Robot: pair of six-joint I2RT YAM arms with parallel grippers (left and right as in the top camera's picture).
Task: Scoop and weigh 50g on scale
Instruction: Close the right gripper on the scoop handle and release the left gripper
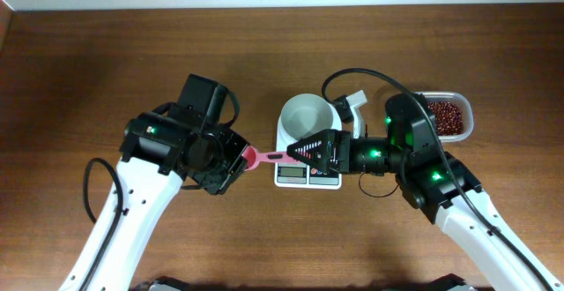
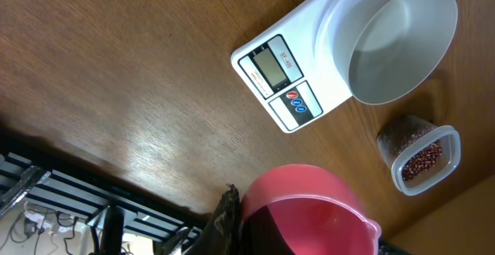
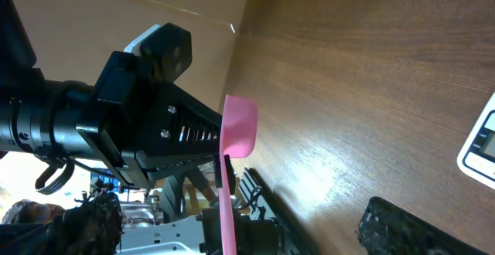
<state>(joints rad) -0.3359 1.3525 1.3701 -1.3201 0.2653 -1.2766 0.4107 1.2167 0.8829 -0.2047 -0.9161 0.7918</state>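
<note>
Left claw (image 1: 241, 160) clamped tight on the pink spoon (image 1: 261, 157), right claw (image 1: 298, 152) spread wide at the handle end, over the scale (image 1: 291, 175). Looks like a handoff, so best to slide further along the handle, squeeze firmly, and only then let go left. Beans (image 1: 445, 113) sitting in the tub (image 1: 468, 119), well right of the empty bowl (image 1: 307, 115).

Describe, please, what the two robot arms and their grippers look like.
The left arm and right arm have white lower segments and black joint housings with small green lights. Black cables loop off both. The left gripper and right gripper are black and angular.
</note>
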